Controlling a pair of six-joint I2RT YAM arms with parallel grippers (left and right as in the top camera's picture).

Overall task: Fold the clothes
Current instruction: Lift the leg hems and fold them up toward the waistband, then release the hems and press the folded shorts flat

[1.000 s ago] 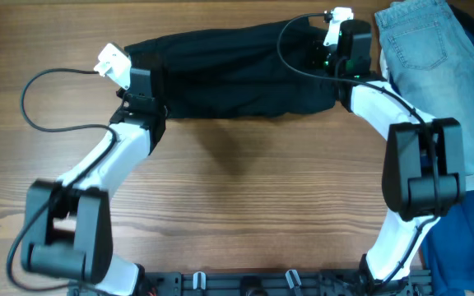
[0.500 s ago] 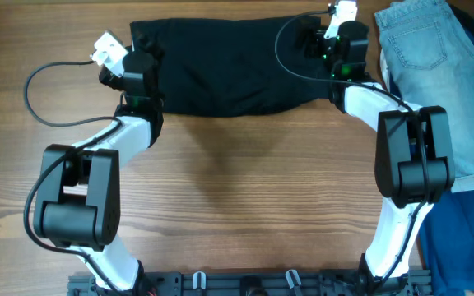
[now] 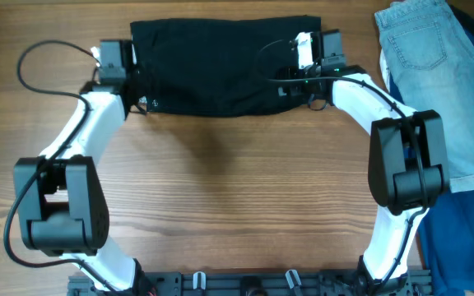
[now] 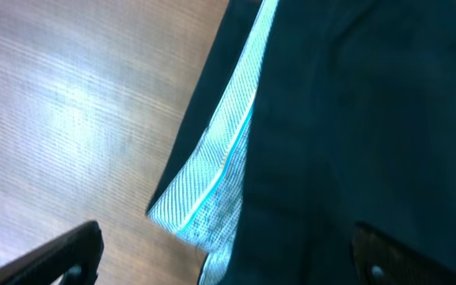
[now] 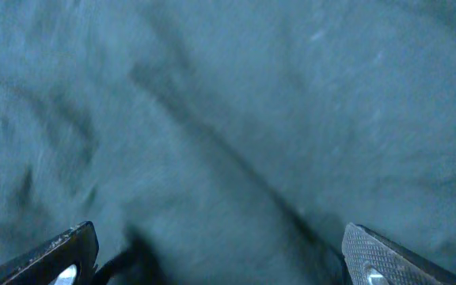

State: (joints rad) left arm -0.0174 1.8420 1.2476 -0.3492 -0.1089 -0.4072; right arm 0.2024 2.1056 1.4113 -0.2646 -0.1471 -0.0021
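A black garment (image 3: 220,66) lies folded into a flat rectangle at the far middle of the wooden table. My left gripper (image 3: 138,90) hangs over its left edge, jaws wide open and holding nothing. In the left wrist view the left gripper (image 4: 228,245) straddles the garment's (image 4: 355,119) edge, where a pale mesh lining (image 4: 212,182) shows beside bare wood. My right gripper (image 3: 296,89) is over the garment's right part, also open and empty. Dark fabric (image 5: 212,119) fills the right wrist view between the spread fingers of the right gripper (image 5: 220,241).
Light blue jeans (image 3: 422,57) lie at the far right, close to the right arm. A darker blue cloth (image 3: 467,222) lies under them toward the front right. A black cable (image 3: 35,62) loops off the left wrist. A rail (image 3: 245,284) runs along the front edge.
Both grippers have opened and let go of the black garment. The garment has settled into a flatter, squarer rectangle. Both wrists have drawn back toward the garment's near edge.
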